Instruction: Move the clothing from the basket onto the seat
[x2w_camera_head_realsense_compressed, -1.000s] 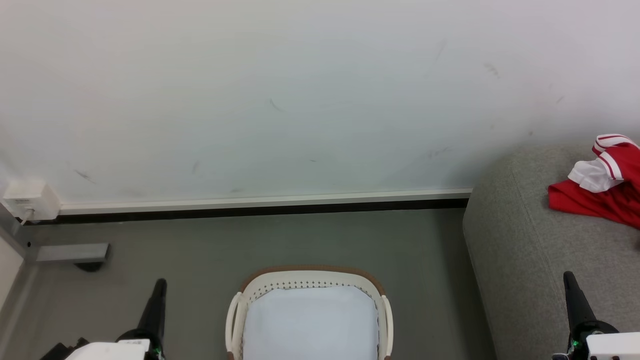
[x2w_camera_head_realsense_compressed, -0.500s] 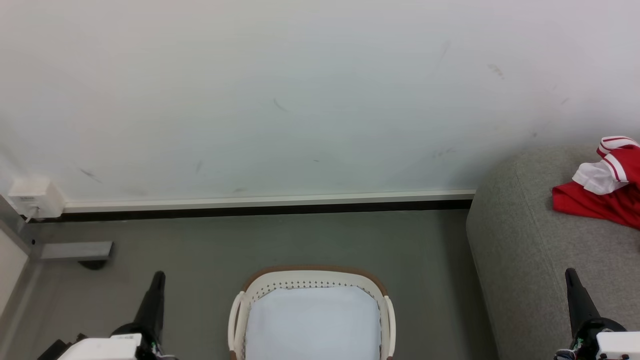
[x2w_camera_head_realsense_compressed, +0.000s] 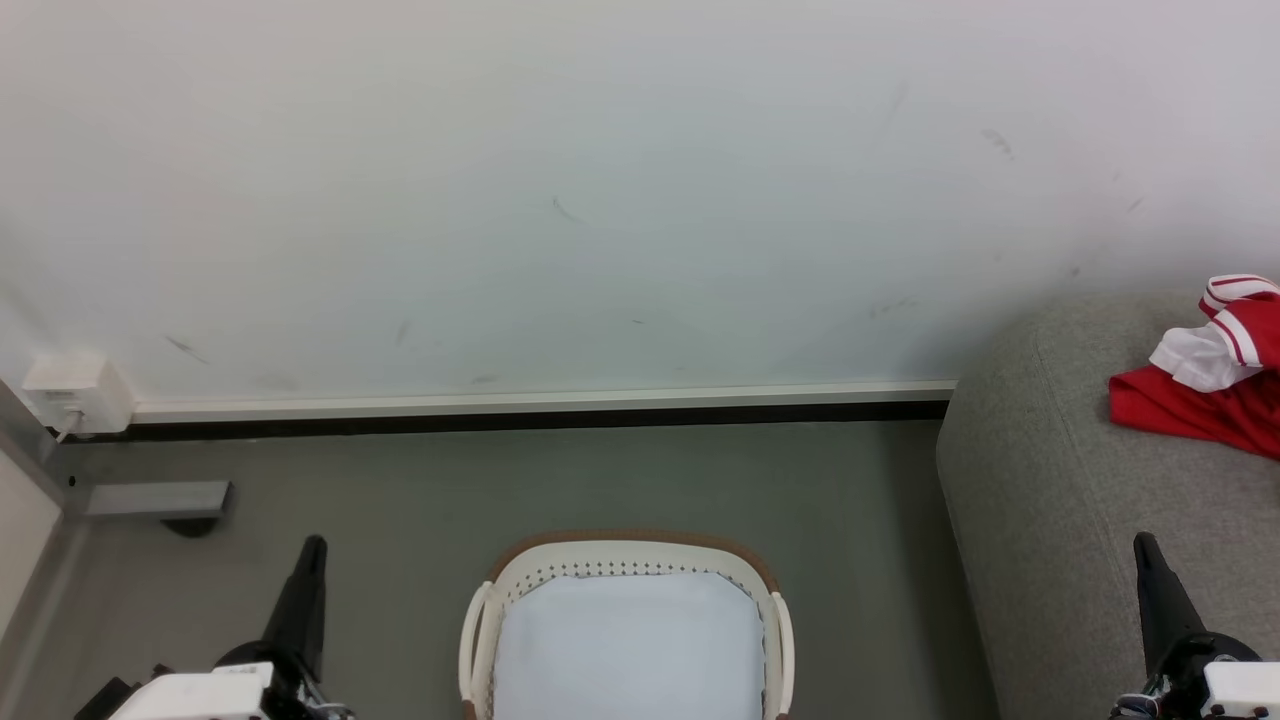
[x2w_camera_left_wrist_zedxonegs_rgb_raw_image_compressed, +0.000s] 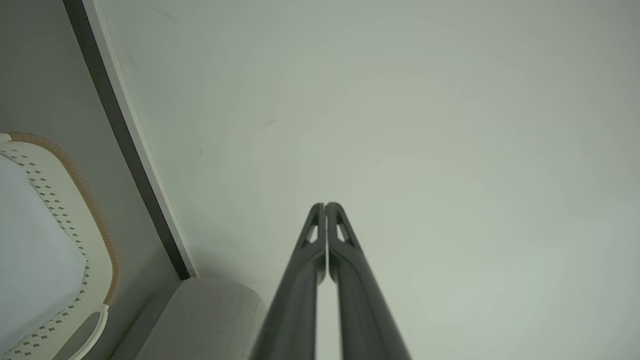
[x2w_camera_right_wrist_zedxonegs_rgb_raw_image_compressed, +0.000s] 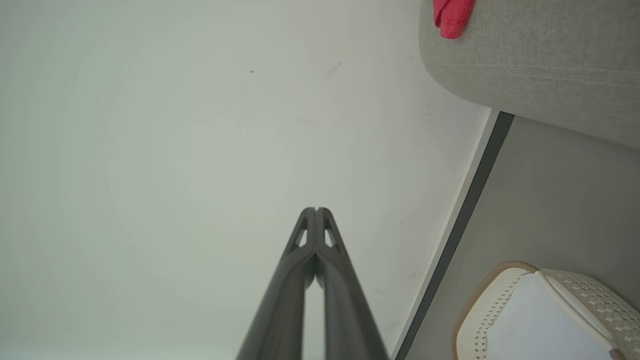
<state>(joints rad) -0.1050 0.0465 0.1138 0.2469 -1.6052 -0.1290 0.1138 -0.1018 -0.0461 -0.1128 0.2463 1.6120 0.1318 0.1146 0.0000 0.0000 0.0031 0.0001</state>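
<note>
red-and-white garment (x2w_camera_head_realsense_compressed: 1185, 412) right edge, on sofa (x2w_camera_head_realsense_compressed: 1050, 500) | likely soft, light, limp: pinch a raised fold | left fingers (x2w_camera_left_wrist_zedxonegs_rgb_raw_image_compressed: 300, 300), right fingers (x2w_camera_right_wrist_zedxonegs_rgb_raw_image_compressed: 290, 300) closed, empty

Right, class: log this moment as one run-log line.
basket: visible bottom bare | clothing: on seat | left gripper: shut, empty | right gripper: shut, empty

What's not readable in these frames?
Clothing: head view's right edge cuts it; one garment or two, unclear.
Basket: head view's bottom edge cuts its near part.
Seat: runs off the right edge; extent unknown.
Right wrist view: top edge cuts the clothing to a red scrap.
</note>
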